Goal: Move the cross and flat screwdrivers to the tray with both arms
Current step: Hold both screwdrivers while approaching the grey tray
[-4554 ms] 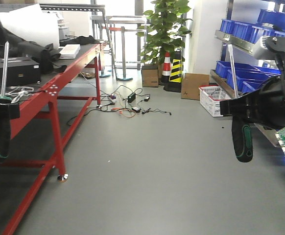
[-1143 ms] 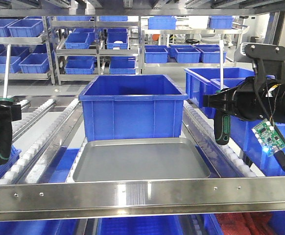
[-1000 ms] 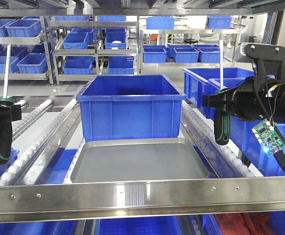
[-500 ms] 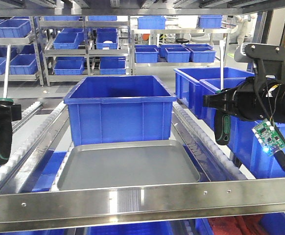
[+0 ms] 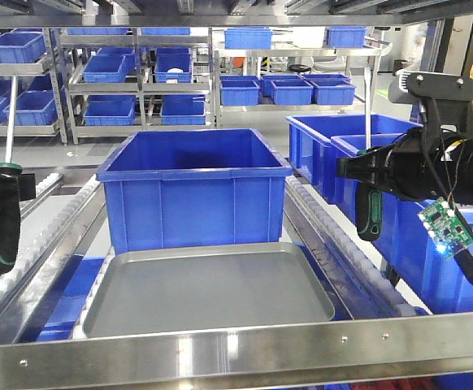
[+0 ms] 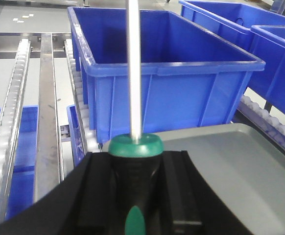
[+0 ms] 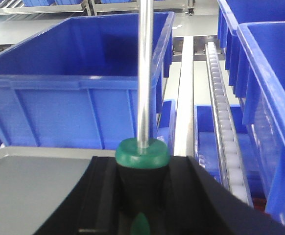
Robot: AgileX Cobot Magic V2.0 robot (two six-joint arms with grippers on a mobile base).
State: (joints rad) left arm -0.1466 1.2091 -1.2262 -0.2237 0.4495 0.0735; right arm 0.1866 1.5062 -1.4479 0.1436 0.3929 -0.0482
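Since both screwdrivers are gripped and hanging off to the sides, I'd say the step in hand is driving up closer to the tray with both arms held still.

My left gripper (image 6: 135, 188) is clenched tight on the left screwdriver (image 6: 134, 147) just under its green collar. The handle hangs below and the shaft points straight up. The right gripper (image 7: 141, 193) is clamped on the right screwdriver (image 7: 142, 152) the same way. In both wrist views the fingers sit hard against the handle, no gap.

Front cam has the left one out past the tray's (image 5: 212, 292) left rim, above the roller lane (image 5: 37, 252). The right one is past the right rim, in front of the side bins (image 5: 358, 138). Both are well above the tray, which has nothing in it and lies just in front of the big bin (image 5: 192, 191). Can't tell if the tray and bin touch.

How I'd play it once I'm there:
- Swing each arm inward until its handle is over bare tray.
- Tip the tools from upright to lying flat.
- Go low before letting go, since I reckon those chunky round handles will roll off a low rim.
- Keep the shafts off the bin wall.
- Give each arm its own half so they don't clash.
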